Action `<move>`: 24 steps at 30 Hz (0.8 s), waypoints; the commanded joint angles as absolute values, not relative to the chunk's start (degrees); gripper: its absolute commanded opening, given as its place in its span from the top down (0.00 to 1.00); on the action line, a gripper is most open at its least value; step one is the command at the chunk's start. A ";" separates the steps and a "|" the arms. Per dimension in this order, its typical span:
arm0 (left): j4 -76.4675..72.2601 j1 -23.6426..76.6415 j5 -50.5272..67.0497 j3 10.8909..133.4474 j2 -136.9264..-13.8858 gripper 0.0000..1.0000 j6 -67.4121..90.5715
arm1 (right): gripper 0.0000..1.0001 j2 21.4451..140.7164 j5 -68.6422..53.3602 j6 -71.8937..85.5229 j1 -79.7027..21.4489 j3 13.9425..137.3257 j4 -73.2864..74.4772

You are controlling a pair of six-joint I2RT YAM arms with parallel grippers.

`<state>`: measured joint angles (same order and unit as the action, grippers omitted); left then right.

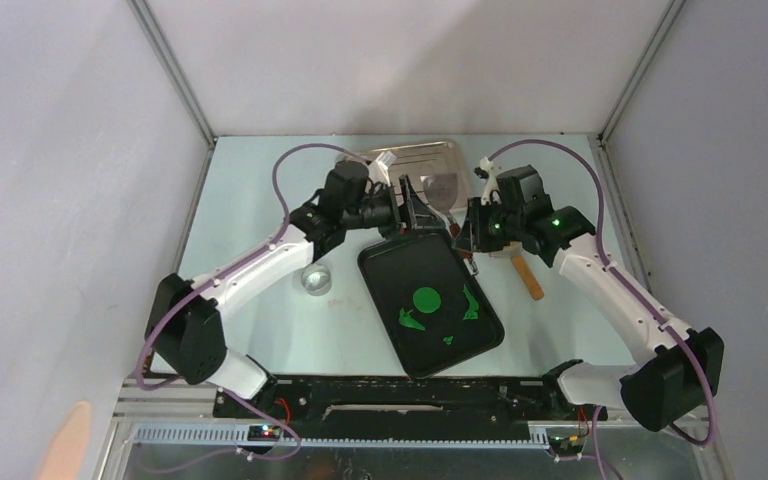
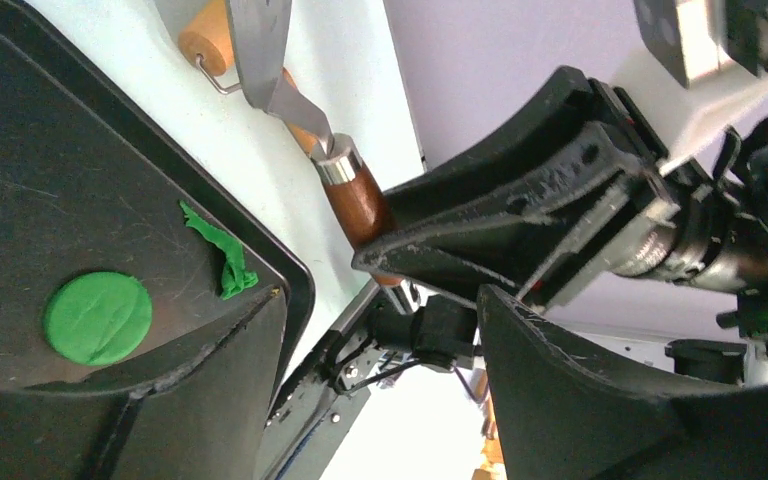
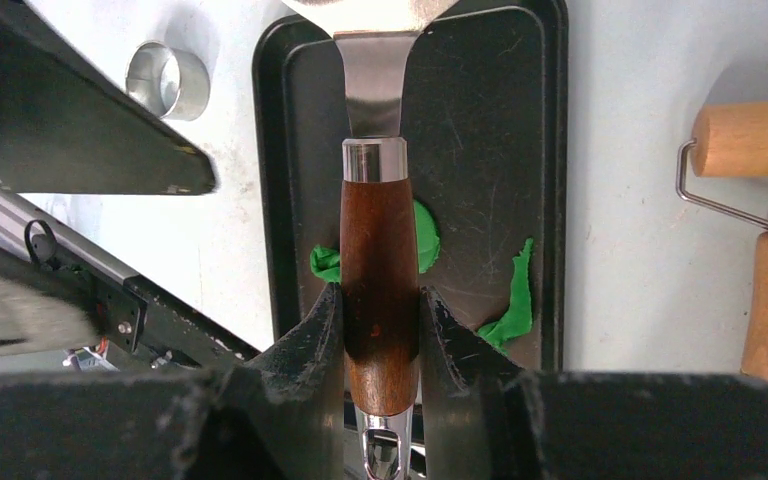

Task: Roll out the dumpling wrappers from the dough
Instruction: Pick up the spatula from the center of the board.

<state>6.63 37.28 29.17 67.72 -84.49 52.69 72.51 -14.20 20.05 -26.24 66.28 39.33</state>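
Observation:
A round flat green dumpling wrapper lies in the middle of the black tray, with jagged green dough scraps around it. It also shows in the left wrist view, and in the right wrist view it is half hidden. My right gripper is shut on the brown wooden handle of a metal-bladed spatula, held over the tray's far end. My left gripper is open and empty just beside it, over the tray's far corner.
A wooden roller lies on the table right of the tray, also in the right wrist view. A metal ring cutter stands left of the tray. A silver tray sits at the back.

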 commanded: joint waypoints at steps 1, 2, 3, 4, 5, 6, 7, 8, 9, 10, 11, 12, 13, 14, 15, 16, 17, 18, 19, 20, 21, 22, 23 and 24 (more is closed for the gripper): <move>0.42 38.18 29.87 67.77 -86.57 0.28 57.65 | 1.00 70.40 -14.14 21.18 -27.94 69.77 36.64; -1.69 38.27 29.81 67.39 -87.15 0.29 58.55 | 1.00 70.40 -14.07 21.09 -28.21 69.90 36.65; -3.71 38.38 29.73 66.98 -87.75 0.29 59.60 | 1.00 70.44 -14.06 21.10 -28.55 70.07 36.74; -5.04 38.46 29.87 66.74 -88.72 0.30 60.46 | 1.00 70.48 -13.97 20.99 -28.76 70.28 36.93; -5.68 38.63 30.12 66.83 -89.17 0.31 60.95 | 1.00 70.51 -13.71 20.89 -29.02 70.44 37.12; -5.90 38.86 30.18 67.07 -90.27 0.32 61.35 | 1.00 70.41 -13.56 20.91 -29.17 70.49 37.17; -6.07 38.99 30.04 67.28 -90.85 0.33 61.71 | 1.00 70.28 -13.54 20.85 -29.31 70.55 37.26; -6.78 39.16 30.06 67.20 -91.28 0.34 62.26 | 1.00 70.19 -13.46 20.89 -29.34 70.68 37.34; -7.26 39.27 29.95 67.08 -91.63 0.36 62.78 | 1.00 70.08 -13.45 20.91 -29.33 70.77 37.47; -7.37 39.41 29.49 67.00 -91.87 0.38 63.01 | 1.00 69.94 -13.45 20.95 -29.29 70.76 37.57; -7.38 39.55 29.16 66.90 -92.17 0.40 63.24 | 1.00 69.86 -13.51 21.08 -29.37 70.78 37.41; -7.43 39.75 29.08 66.89 -92.50 0.43 63.46 | 1.00 69.69 -13.61 21.27 -29.48 70.78 37.36; -7.81 39.87 28.96 66.76 -92.66 0.46 64.00 | 1.00 69.62 -13.75 21.41 -29.57 70.78 37.30; -8.66 39.98 28.92 66.39 -92.83 0.49 64.51 | 1.00 69.61 -13.91 21.46 -29.65 70.83 37.24; -9.49 39.99 28.87 65.95 -92.87 0.53 65.02 | 1.00 69.74 -14.01 21.51 -29.80 70.82 37.26; -10.02 40.07 28.76 65.77 -92.84 0.56 65.41 | 1.00 69.82 -14.24 21.61 -29.98 70.83 37.20; -10.10 40.08 28.70 65.79 -92.90 0.58 65.57 | 1.00 69.87 -14.39 21.67 -30.24 70.88 37.18; -10.23 40.07 28.66 65.94 -93.05 0.59 65.78 | 1.00 69.95 -14.35 21.64 -30.68 70.78 37.30; -10.64 40.06 28.76 66.11 -93.17 0.63 66.09 | 1.00 70.03 -14.14 21.56 -31.02 70.83 37.31; -10.85 40.05 28.84 66.36 -93.40 0.69 66.46 | 1.00 70.05 -13.82 21.42 -31.31 70.76 37.39; -11.23 40.07 29.14 66.62 -93.62 0.76 66.90 | 1.00 70.05 -13.20 21.20 -31.51 70.75 37.56; -12.03 40.08 29.49 66.70 -93.83 0.84 67.52 | 1.00 69.98 -12.78 20.85 -31.56 70.75 37.69; -12.56 40.08 29.79 66.77 -93.99 0.90 68.03 | 1.00 69.85 -12.36 20.67 -31.67 70.75 37.60; -12.64 40.08 29.92 66.79 -93.97 0.98 68.45 | 1.00 69.75 -11.91 20.66 -31.66 70.77 37.49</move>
